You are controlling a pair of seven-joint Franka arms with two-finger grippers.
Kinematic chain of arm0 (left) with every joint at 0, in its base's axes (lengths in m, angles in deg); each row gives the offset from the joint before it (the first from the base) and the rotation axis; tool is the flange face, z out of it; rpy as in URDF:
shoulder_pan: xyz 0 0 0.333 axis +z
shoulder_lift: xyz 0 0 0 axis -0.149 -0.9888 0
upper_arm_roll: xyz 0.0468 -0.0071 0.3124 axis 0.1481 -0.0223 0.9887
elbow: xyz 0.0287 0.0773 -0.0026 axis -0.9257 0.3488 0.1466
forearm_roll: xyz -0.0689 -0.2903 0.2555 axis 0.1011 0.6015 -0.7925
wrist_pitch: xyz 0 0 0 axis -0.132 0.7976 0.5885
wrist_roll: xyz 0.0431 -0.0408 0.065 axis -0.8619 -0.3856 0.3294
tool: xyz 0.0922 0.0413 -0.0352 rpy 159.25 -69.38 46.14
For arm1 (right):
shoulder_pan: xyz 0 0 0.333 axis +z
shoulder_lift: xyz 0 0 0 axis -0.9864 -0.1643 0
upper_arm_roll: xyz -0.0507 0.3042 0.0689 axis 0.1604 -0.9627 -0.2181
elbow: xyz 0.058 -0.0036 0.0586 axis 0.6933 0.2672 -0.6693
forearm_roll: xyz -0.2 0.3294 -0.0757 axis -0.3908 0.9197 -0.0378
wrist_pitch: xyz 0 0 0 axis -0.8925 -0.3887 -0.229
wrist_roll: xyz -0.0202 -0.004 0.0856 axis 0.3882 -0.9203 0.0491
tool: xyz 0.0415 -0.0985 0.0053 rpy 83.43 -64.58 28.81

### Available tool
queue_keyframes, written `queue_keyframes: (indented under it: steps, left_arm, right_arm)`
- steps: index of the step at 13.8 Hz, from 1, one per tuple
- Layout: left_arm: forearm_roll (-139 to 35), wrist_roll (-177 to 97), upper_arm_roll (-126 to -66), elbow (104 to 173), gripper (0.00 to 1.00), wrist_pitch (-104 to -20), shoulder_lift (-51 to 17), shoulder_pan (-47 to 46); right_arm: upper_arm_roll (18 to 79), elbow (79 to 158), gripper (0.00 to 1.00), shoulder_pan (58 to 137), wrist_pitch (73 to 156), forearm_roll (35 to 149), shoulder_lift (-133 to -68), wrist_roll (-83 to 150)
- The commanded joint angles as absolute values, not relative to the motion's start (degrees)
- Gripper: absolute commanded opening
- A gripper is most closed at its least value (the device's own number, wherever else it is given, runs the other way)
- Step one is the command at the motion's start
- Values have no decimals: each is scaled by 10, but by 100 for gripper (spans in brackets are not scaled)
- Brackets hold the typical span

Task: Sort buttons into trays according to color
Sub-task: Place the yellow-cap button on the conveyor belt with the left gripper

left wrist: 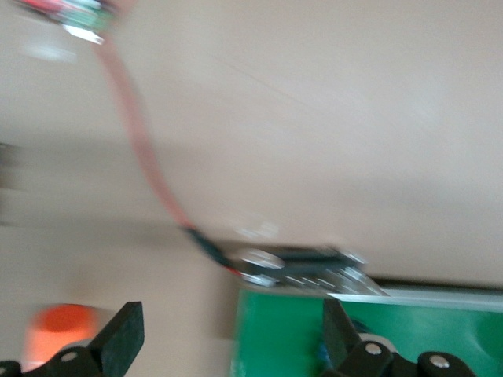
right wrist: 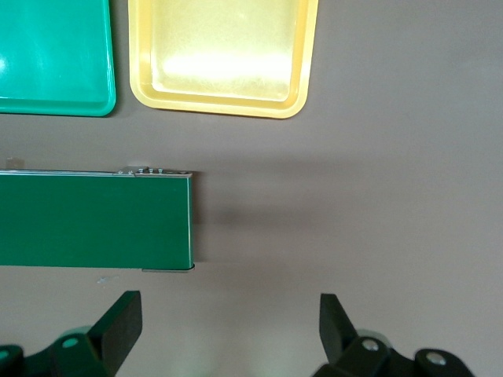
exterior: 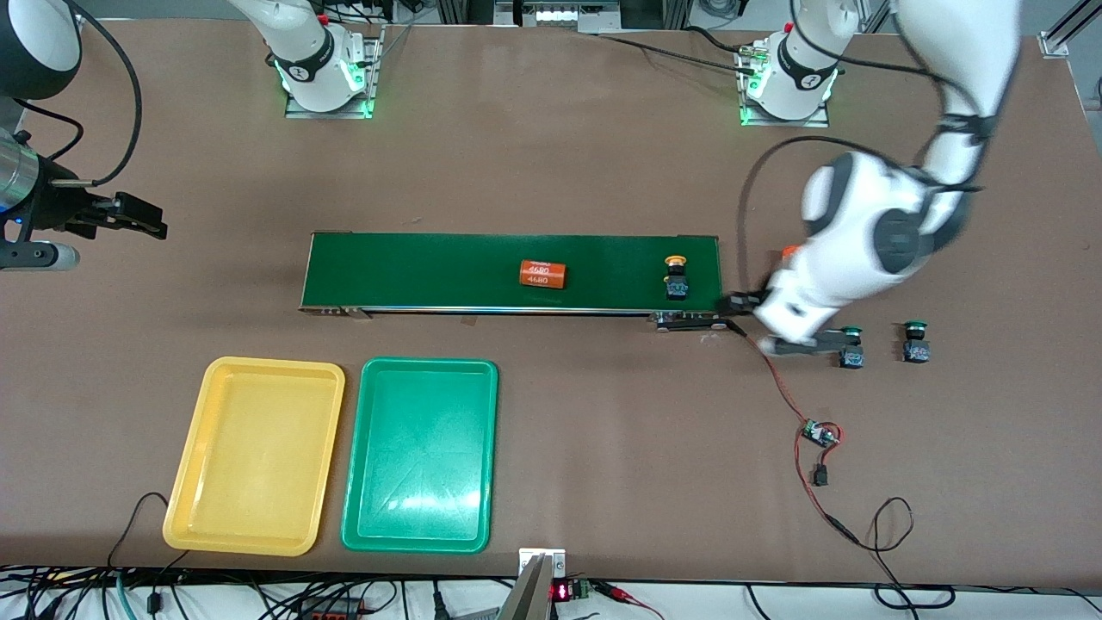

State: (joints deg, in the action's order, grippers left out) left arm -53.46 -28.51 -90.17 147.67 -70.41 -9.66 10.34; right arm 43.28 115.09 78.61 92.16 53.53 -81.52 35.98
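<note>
Left gripper (left wrist: 228,334) first: its fingers (left wrist: 122,334) are spread wide with nothing between them, hanging well up over the bare table (exterior: 551,155) just off the conveyor belt (exterior: 430,271) at the left arm's end. In the left wrist view the belt's metal end roller (left wrist: 302,267) and a red wire (left wrist: 137,133) lie below, with a blurred orange shape (left wrist: 59,330) at the edge that can't be made out.

Right gripper (right wrist: 228,334): fingers (right wrist: 118,326) also released and apart, holding nothing, up over the table at the right arm's end, where that arm waits. Its wrist camera looks down on the belt's other end and both trays.

Out to the buttons. One yellow button (exterior: 676,277) stands on the belt near the left arm's end. An orange cylinder (exterior: 542,274) printed 4680 lies on the belt around mid-length. Two green buttons sit on the table off the belt, toward the left arm's end and nearer the front camera than the belt: first green button (exterior: 851,349) just beside the left arm's wrist, second green button (exterior: 916,342) a little farther out toward the table's end.

The yellow tray (exterior: 185,508) and green tray (exterior: 353,517) lie side by side, nearer the front camera than the belt, toward the right arm's end, neither holding a button. A small circuit board (exterior: 820,434) sits on the red wire's run.
</note>
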Motion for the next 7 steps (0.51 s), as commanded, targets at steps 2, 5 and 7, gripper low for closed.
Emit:
queue_keyframes:
  steps: [2,5,7]
  left_arm:
    - [-534,-385,-831,1484,100,-705,-119,124]
    - [-540,-486,-787,1484,100,-723,-148,125]
    - [-542,-546,-773,1484,100,-729,-173,126]
  right_arm:
    - [432,1143,100,788,915,542,-818,360]
    - [432,1143,100,787,914,543,-818,356]
    - [432,1143,100,786,915,543,-818,355]
